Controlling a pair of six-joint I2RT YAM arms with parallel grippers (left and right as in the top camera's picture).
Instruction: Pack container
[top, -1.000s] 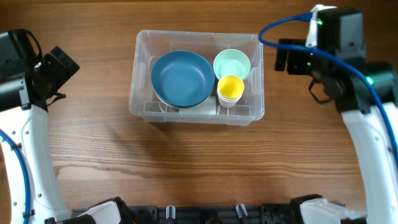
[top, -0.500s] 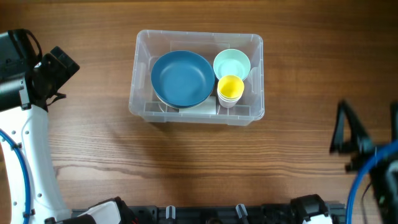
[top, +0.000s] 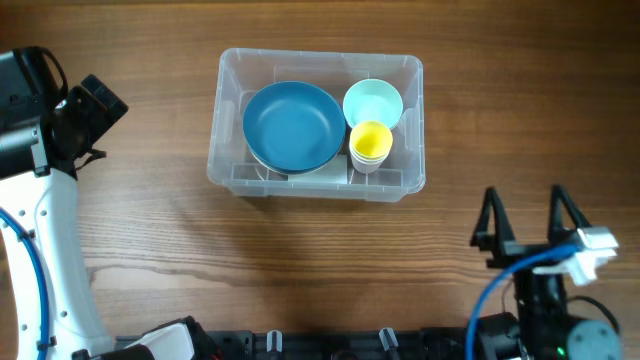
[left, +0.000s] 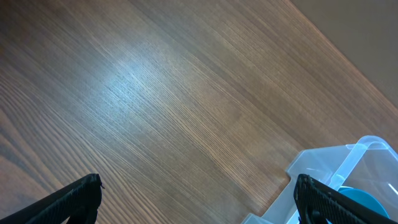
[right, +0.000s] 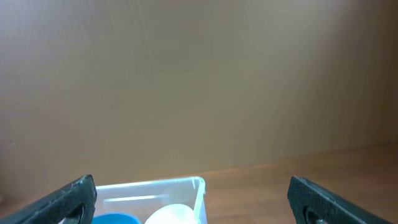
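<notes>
The container, a clear plastic bin, stands at the back middle of the table. Inside it are a dark blue bowl, a mint cup and a yellow cup. My left gripper hovers open and empty over bare wood, left of the container's corner. My right gripper stands open and empty near the front right, pointing toward the bin. In the right wrist view the container's rim and the pale cup show low between the open fingers.
The wooden tabletop spreads around the bin. My left arm's white link runs along the left edge, and a blue cable loops by the right arm. A black frame lines the front edge.
My right arm swung from the back right beside the container down to the front right of the table. The left arm and the bin's contents have not moved.
</notes>
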